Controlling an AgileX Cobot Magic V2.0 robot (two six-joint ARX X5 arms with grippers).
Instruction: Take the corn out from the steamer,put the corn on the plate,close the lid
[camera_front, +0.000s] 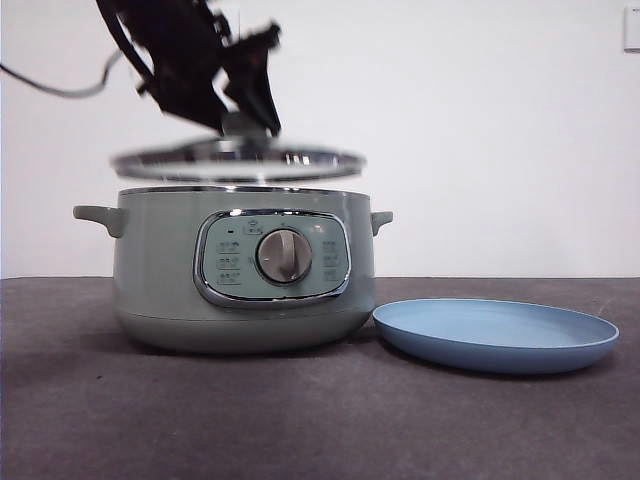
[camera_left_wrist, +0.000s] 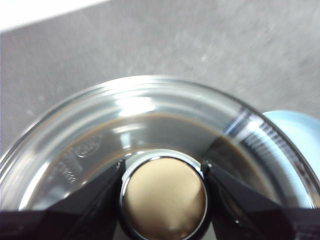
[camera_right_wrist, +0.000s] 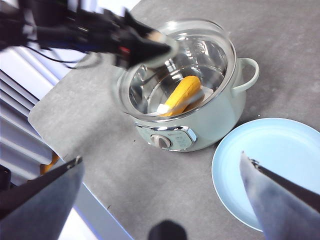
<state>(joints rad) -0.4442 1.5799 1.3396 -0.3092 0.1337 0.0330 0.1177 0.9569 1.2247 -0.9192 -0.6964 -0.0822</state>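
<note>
The left tool (camera_front: 245, 112) comes in from above, its two black jaws closed on the knob (camera_left_wrist: 164, 197) of the lid (camera_front: 237, 160). It holds the glass lid level just above the steamer (camera_front: 160, 270), clear of the rim, with a thin gap between them in the front view. The lid's edge is blurred there, so I cannot tell how evenly it hangs.

Seen from the right wrist, the corn (camera_right_wrist: 182, 94) lies tilted inside the steamer, partly behind the raised lid's glass. Something white sits beside the cob at the bottom of the pot; what it is I cannot make out.

The right tool (camera_right_wrist: 165, 200) hovers high over the tabletop (camera_front: 320, 420) with its jaws spread wide and nothing between them, above the near edge of the plate (camera_front: 497, 335).

The light-blue plate rests bare on the dark grey tabletop just beside the steamer, on the side away from the left arm, its rim nearly touching the pot's base
</note>
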